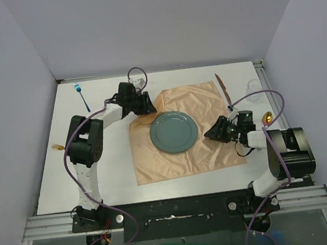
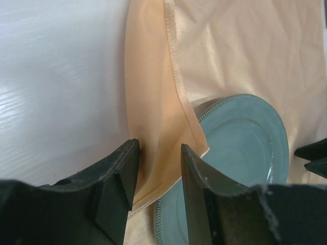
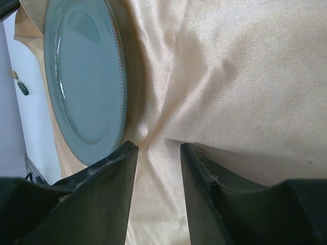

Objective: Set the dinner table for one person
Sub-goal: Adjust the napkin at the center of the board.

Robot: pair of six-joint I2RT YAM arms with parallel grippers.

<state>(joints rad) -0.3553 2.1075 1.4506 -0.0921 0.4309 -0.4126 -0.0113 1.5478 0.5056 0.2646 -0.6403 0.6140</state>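
Note:
The white dinner table [image 1: 108,181] carries a peach cloth [image 1: 199,101] with a teal plate [image 1: 174,132] on its middle. My left gripper [image 1: 146,108] is at the cloth's far-left corner, just beyond the plate. In the left wrist view the left gripper [image 2: 159,145] stands open, with a folded flap of the cloth [image 2: 163,117] between its fingers and reaching over the rim of the plate [image 2: 240,148]. My right gripper [image 1: 210,133] is low over the cloth right of the plate. In the right wrist view the right gripper [image 3: 158,146] is open, with puckered cloth [image 3: 230,76] between its fingers beside the plate [image 3: 84,76].
A blue fork [image 1: 80,95] lies at the far left corner and an orange fork [image 1: 57,147] at the left edge. A brown knife [image 1: 223,87] lies at the cloth's far right corner. A clear glass [image 1: 255,89] and a yellow spoon [image 1: 266,117] are near the right rail.

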